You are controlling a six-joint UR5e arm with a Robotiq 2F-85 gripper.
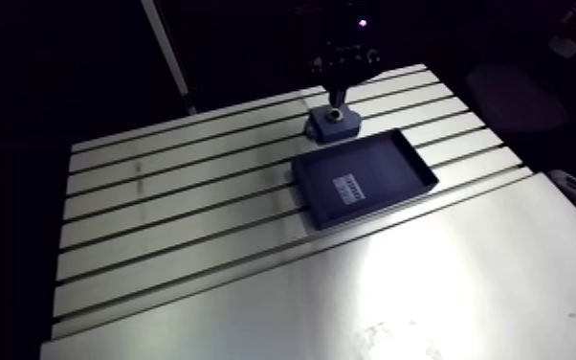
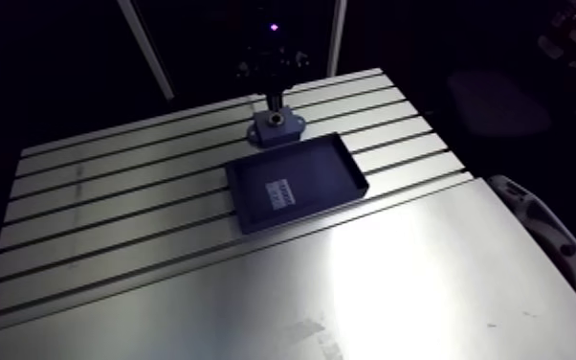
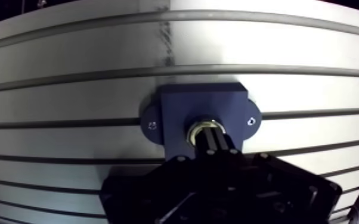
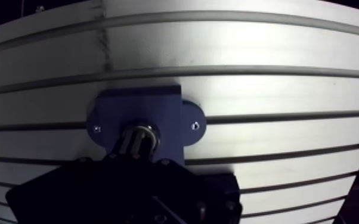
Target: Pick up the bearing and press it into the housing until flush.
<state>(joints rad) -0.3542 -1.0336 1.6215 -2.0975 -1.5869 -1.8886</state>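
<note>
Start at the left of the arm view: the slotted table [image 1: 158, 211] is bare metal there, nothing for you to collect. Now to the middle, where the gripper [image 3: 213, 134] stands straight down on the blue housing [image 3: 176, 113]. In the wrist view its two fingers [image 3: 209, 146] look drawn together with no gap, tips resting on the metal ring of the bearing [image 3: 191, 130], which sits in the housing's centre hole. So I'd call this the pressing step, not the pick-up. Your next move, by my reading, is a straight, steady push down, keeping the bearing square so it doesn't cock in the hole, then a check that it's level with the blue face. At about 5 o'clock from the housing, just beside it, lies a dark tray [image 1: 387, 158] with a small pale label [image 1: 349, 188]. Be warned: the fingers cover part of the ring, so you can't tell whether it's flush yet, and the label is too small to read.
</note>
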